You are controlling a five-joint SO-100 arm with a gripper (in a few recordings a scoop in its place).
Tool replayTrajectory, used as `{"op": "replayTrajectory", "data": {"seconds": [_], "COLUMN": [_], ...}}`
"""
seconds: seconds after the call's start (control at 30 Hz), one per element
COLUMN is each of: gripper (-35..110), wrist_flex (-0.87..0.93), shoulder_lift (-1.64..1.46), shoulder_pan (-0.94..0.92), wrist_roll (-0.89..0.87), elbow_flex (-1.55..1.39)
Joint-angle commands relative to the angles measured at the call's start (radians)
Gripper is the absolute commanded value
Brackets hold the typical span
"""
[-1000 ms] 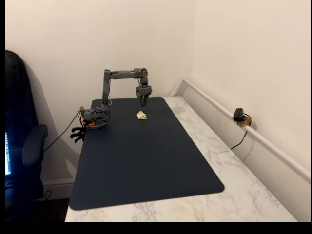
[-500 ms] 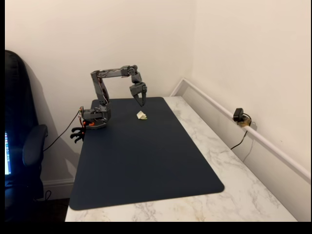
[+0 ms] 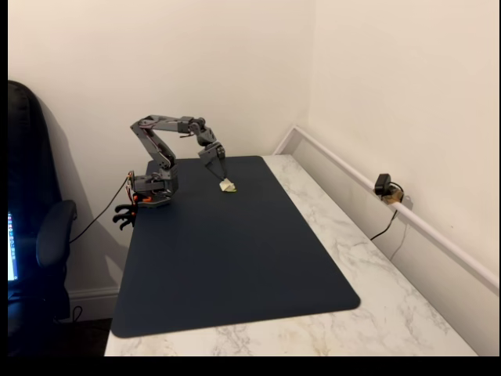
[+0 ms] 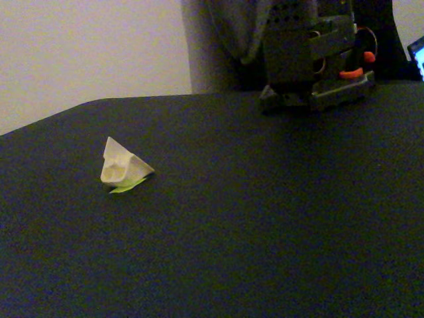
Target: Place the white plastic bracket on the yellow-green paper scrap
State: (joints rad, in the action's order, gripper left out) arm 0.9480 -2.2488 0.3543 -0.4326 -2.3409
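Note:
The white plastic bracket (image 3: 228, 186) lies at the far end of the dark mat (image 3: 235, 258), free of the gripper. In the close fixed view the bracket (image 4: 122, 167) rests on the yellow-green paper scrap (image 4: 130, 186), whose edge pokes out at its lower right side. My gripper (image 3: 222, 177) hangs just up and left of the bracket, tilted down toward it. Its fingers taper to one point and look shut, with nothing held. The arm is folded back over its base (image 3: 153, 192).
The dark mat covers most of a white marble table (image 3: 376, 313). A wall rail with a small black camera (image 3: 383, 186) runs along the right. A dark chair (image 3: 35, 235) stands at the left. The arm's base (image 4: 315, 73) sits at the left edge of the mat.
The arm has folded back to the left and the gripper has dropped lower, ending beside the bracket. The bracket has stayed in place.

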Motion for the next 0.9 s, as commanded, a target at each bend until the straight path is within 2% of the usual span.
{"op": "replayTrajectory", "data": {"seconds": [0.0,0.3,0.5,0.77,0.87], "gripper": [0,0,0,0,0], "wrist_flex": [-0.066,-0.183,-0.255,-0.216,-0.135], "shoulder_lift": [-0.124,-0.305,-0.459,-0.736,-0.914], "shoulder_pan": [0.017,0.008,-0.021,-0.066,-0.083], "wrist_roll": [-0.005,0.071,0.293,0.425,0.430], "elbow_flex": [-0.120,-0.360,-0.492,-0.657,-0.707]}}
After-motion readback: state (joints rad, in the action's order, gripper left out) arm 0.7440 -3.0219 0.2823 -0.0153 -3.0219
